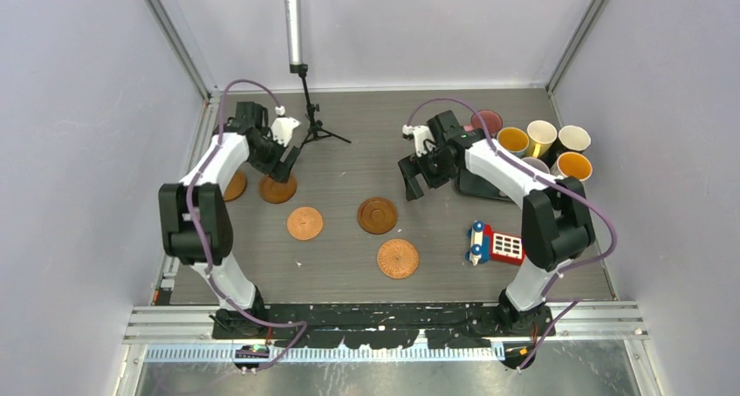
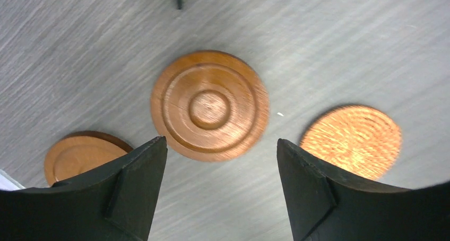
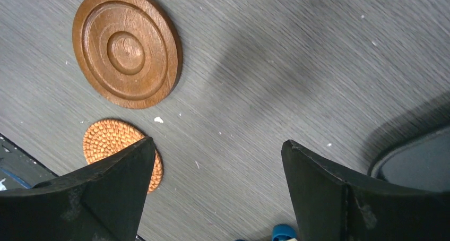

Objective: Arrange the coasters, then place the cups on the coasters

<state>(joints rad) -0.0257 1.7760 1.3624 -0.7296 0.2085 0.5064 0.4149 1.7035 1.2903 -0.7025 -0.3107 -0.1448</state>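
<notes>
Your left pincer [image 2: 218, 141] hangs released by a ringed coaster [image 2: 209, 105], your right pincer [image 3: 217, 141] gapes empty, and you've coasters [image 1: 377, 215] spread mid-frame while the cups [image 1: 541, 137] cluster upper right, none seated yet.

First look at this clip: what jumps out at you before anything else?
Orange-brown coasters scattered across the middle of the grey table catch the eye first, one ringed coaster lying right below the left arm's open jaws. Then the mugs crowded in the far right corner, none on a coaster yet, and the bright toy phone beside the right arm.
</notes>
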